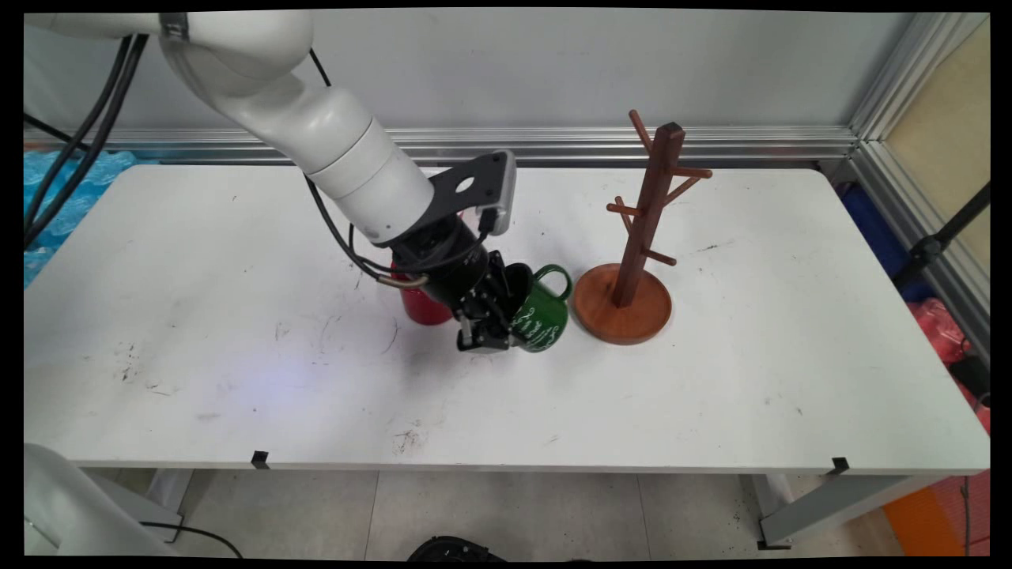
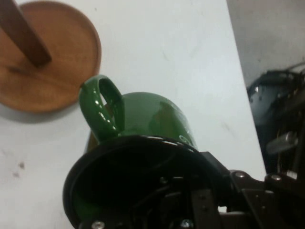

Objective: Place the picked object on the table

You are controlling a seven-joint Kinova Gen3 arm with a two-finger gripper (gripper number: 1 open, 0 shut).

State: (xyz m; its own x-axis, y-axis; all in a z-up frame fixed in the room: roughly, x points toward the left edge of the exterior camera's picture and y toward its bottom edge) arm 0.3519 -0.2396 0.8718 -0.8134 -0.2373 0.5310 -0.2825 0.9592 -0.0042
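Observation:
A green mug (image 1: 541, 320) with white lettering is held tilted above the white table (image 1: 237, 379), its handle (image 1: 558, 278) turned toward the wooden mug tree (image 1: 644, 229). My gripper (image 1: 492, 330) is shut on the mug's rim, with one finger inside the dark opening and the other outside the wall. In the hand view the green mug (image 2: 152, 117) fills the middle. Its handle (image 2: 102, 107) points at the tree's round base (image 2: 52, 76), and the gripper (image 2: 207, 195) clamps the rim at the bottom. The tree's pegs are bare.
A red mug (image 1: 423, 307) stands just behind my wrist, partly hidden by it. The mug tree's base (image 1: 622, 308) lies a short gap to the right of the green mug. Black cables (image 1: 79, 134) hang at the upper left.

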